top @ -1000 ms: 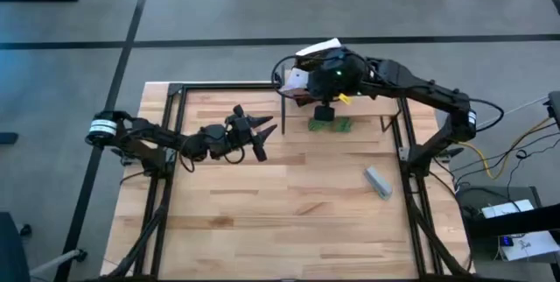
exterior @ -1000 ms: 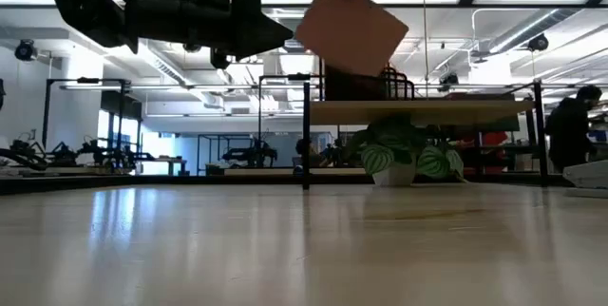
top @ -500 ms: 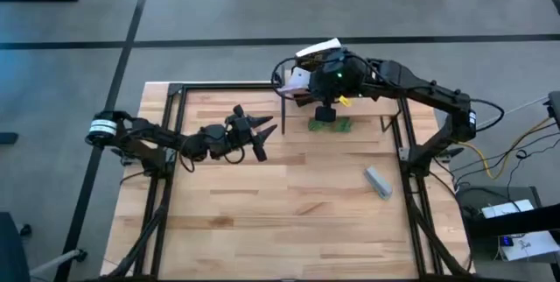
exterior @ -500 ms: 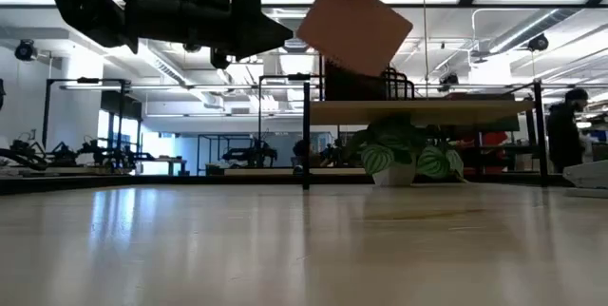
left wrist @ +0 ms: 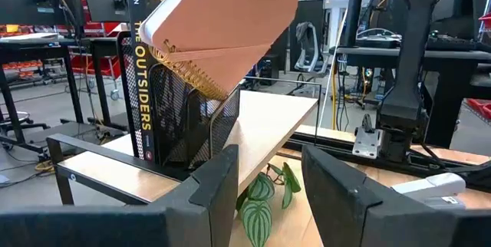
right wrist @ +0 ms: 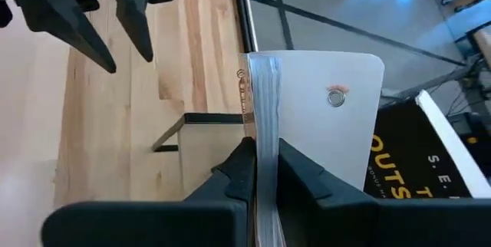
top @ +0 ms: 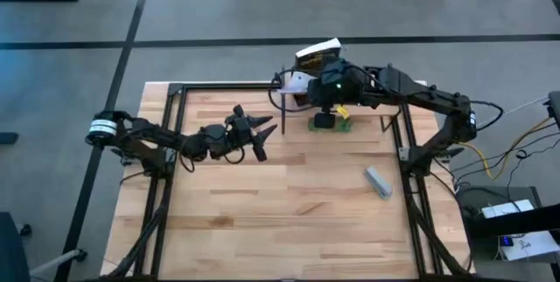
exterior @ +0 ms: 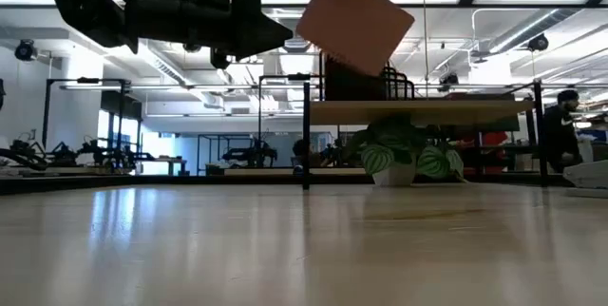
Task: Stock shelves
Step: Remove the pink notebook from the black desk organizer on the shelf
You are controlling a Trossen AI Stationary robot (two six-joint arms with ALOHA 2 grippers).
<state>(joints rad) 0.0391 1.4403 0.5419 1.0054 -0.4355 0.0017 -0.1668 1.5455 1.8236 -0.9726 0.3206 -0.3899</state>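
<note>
My right gripper [top: 325,85] is shut on a spiral notebook [exterior: 353,19] with a salmon cover and holds it above the shelves [exterior: 418,111], a light wood board on black legs. The notebook [left wrist: 230,17] hangs over a black wire rack [left wrist: 192,124] that stands on the board. A book [left wrist: 142,70] stands upright in the rack. My left gripper [top: 262,137] is open in the air over the table's left middle, with nothing between its fingers. My right gripper pinches the notebook's upper edge [right wrist: 265,136] between its two fingers [right wrist: 239,166], taking in covers and pages together. The fingers come from above, pointing down. The notebook hangs tilted below them, clear of the rack and the board, with its spiral edge [left wrist: 188,70] lowest.
A potted plant [exterior: 404,154] with striped leaves stands on the table under the shelves. A small grey object [top: 378,180] lies on the table's right side. A black frame [top: 175,98] borders the tabletop. A person [exterior: 560,130] stands in the room beyond.
My right gripper has shifted a little over the shelves. The notebook has turned slightly in its hold, one side corner rising.
</note>
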